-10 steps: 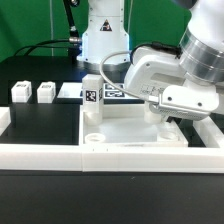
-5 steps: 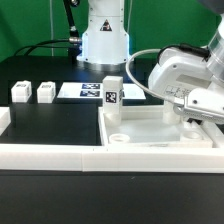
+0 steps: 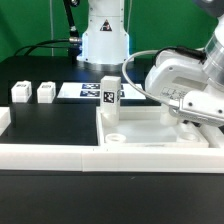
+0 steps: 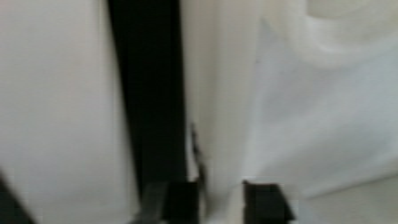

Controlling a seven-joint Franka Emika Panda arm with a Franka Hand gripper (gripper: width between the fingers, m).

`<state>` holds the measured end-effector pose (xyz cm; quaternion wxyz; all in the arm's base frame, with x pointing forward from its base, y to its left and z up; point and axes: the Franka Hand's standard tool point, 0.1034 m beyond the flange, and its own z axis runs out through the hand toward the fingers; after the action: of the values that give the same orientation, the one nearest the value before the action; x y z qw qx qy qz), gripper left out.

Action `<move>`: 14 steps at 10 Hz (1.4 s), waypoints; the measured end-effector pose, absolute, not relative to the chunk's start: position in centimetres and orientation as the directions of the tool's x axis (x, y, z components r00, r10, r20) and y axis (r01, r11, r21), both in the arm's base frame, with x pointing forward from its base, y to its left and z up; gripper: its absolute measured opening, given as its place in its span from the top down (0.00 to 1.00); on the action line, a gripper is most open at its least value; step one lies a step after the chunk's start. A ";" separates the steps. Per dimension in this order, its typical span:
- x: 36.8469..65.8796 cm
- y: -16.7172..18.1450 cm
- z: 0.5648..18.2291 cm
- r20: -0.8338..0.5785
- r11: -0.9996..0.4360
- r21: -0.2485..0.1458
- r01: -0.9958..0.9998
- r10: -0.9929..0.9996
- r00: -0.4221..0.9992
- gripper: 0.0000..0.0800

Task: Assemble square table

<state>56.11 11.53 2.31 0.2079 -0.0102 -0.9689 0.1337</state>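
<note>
The white square tabletop (image 3: pixel 140 128) lies upside down on the black table at the exterior view's right, rim up. One tagged white leg (image 3: pixel 110 95) stands upright in its far left corner. Two more legs (image 3: pixel 20 92) (image 3: pixel 45 92) stand loose at the exterior view's left. A fourth leg does not show. My gripper (image 3: pixel 192 118) is low at the slab's right side. In the wrist view the gripper (image 4: pixel 215 200) has a dark finger (image 4: pixel 169 203) on each side of a thin white wall (image 4: pixel 217 120), the slab's rim, and is opening.
The long white border wall (image 3: pixel 100 157) runs along the front, close to the slab's near edge. The marker board (image 3: pixel 88 92) lies flat behind the slab, in front of the robot base (image 3: pixel 105 35). A short white stub (image 3: pixel 115 138) rises in the slab's near left corner.
The slab, with its upright leg, has slid toward the exterior view's right along with my gripper. Most of that happened between the first two frames; since then almost nothing has moved.
</note>
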 end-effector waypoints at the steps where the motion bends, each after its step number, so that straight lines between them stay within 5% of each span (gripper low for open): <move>1: 56.1 11.0 2.3 0.402 0.961 -0.274 -0.035 0.082 -0.912 0.57; 3: 56.1 10.1 2.7 0.407 0.957 -0.290 -0.030 0.095 -0.908 0.25; 4: 56.1 9.9 2.7 0.408 0.956 -0.291 -0.028 0.098 -0.908 0.21; 10: 56.2 9.7 2.8 0.408 0.956 -0.291 -0.025 0.100 -0.908 0.19; 11: 56.6 9.6 3.8 0.395 0.956 -0.292 -0.020 0.102 -0.913 0.19; 14: 57.6 7.4 11.5 0.329 0.949 -0.317 0.005 0.114 -0.937 0.19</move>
<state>57.56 7.41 11.47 0.1741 -0.0305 -0.9716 0.1575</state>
